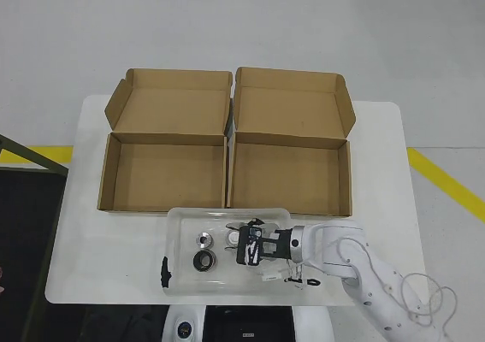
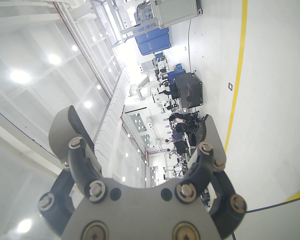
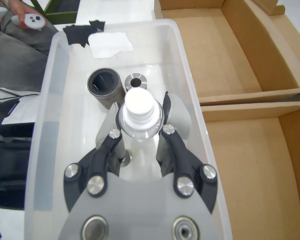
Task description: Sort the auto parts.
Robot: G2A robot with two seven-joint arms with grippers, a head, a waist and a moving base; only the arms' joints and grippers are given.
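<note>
right tool (image 3: 141,106) pinching clear bottle by its body, just below its white stepped cap, inside clear bin (image 3: 180,51) | I'd guess light, stiff, slick plastic: hold it low | left tool (image 2: 138,116) spread, empty

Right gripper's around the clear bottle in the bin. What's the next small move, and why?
Probably lift straight up: the right gripper looks shut on the clear bottle, and the clear bin walls it off from the cardboard boxes.
</note>
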